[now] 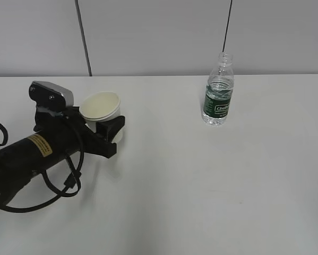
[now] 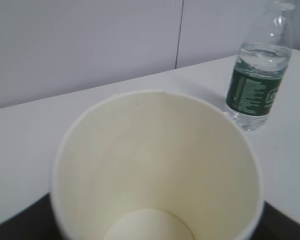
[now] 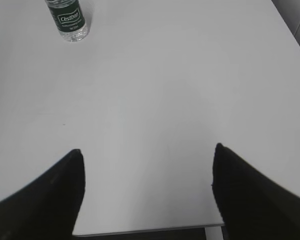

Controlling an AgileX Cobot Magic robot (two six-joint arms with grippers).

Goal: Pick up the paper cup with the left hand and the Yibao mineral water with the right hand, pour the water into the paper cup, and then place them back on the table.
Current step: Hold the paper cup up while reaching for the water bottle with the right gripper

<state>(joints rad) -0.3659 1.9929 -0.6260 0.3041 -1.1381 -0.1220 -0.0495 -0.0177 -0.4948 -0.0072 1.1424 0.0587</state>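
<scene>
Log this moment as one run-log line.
left hand: around paper cup | right hand: open, empty | Yibao mineral water: upright, untouched

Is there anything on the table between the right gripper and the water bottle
Nothing visible. In the right wrist view, only bare white table lies between the open right gripper and the Yibao mineral water, which stands upright and uncapped, far ahead to its left.
</scene>
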